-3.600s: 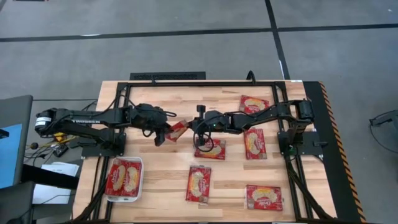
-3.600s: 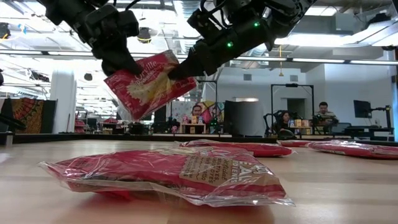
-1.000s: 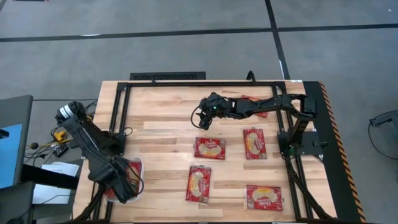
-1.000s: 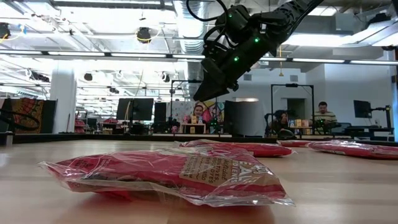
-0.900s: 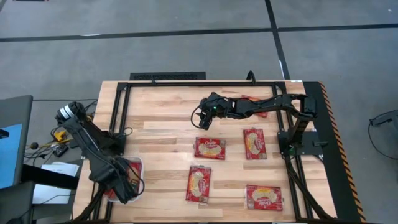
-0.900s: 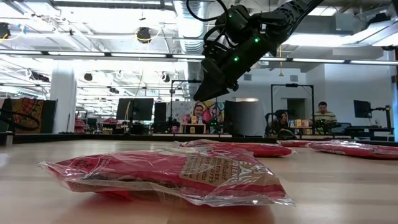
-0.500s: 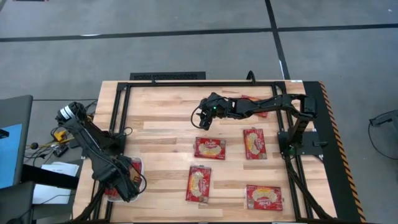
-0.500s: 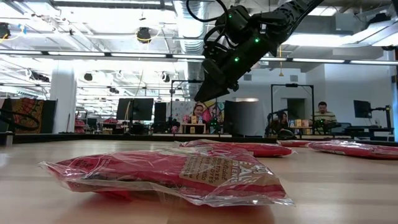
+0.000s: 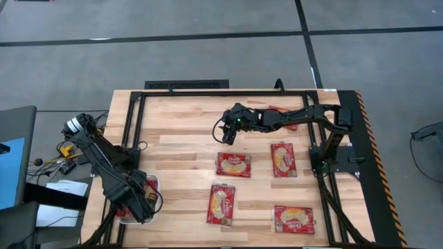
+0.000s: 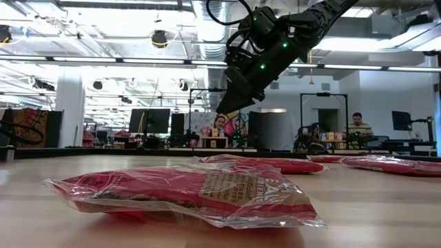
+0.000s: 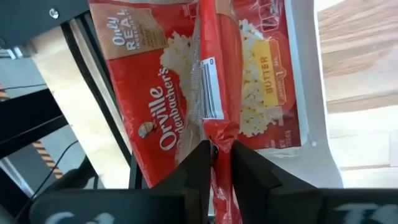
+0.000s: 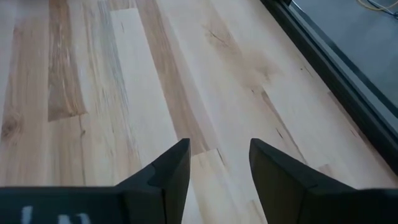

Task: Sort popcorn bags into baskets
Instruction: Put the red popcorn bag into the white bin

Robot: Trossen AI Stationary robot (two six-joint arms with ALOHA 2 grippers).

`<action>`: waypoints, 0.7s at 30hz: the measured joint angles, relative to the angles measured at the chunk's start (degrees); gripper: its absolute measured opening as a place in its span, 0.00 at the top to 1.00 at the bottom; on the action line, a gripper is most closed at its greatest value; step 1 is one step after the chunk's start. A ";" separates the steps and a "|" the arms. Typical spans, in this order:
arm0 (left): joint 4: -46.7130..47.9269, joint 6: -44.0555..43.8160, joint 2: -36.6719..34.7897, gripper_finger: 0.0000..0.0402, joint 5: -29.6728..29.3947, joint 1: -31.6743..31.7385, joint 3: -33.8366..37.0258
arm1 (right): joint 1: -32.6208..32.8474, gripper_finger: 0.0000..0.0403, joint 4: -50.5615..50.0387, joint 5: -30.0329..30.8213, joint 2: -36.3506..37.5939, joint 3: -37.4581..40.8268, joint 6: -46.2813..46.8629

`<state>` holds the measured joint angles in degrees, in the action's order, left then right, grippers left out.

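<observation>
Your left tool (image 11: 216, 163) pinches a popcorn bag (image 11: 214, 81) edge-on over the white basket (image 11: 311, 87) (two bags inside already); your right tool (image 12: 214, 163) hangs released above bare surface (image 12: 93, 74).

High cam straight down; low cam table-level; 2 wrist cams close, downward.

Both arms are dark, jointed and strung with thin black cables; the left arm (image 9: 104, 162) ends in a pale, round cap at its shoulder. The right arm (image 9: 291, 119) carries small green lights near its wrist. Each pincer's fingers (image 12: 163, 173) look like flat matte-black wedges, as far as the wrist views show.
</observation>
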<state>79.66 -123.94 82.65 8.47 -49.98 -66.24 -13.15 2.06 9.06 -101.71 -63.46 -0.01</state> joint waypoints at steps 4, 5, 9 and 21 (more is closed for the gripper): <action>0.00 0.41 0.00 0.85 0.01 0.00 0.00 | 0.00 0.53 -0.32 0.00 0.00 0.00 0.01; 0.00 0.69 0.00 0.85 0.20 0.00 0.00 | 0.00 0.53 -0.42 -0.02 0.00 0.00 0.00; 1.36 1.21 0.00 0.84 1.96 0.00 0.00 | 0.00 0.52 -0.52 0.00 0.00 0.00 0.02; 5.36 0.54 -0.04 0.84 -0.20 1.86 0.00 | 0.07 0.54 -0.54 0.00 0.00 0.00 0.03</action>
<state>85.02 -123.40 82.61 8.27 -48.11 -66.24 -13.08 1.52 9.06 -101.71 -63.46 0.02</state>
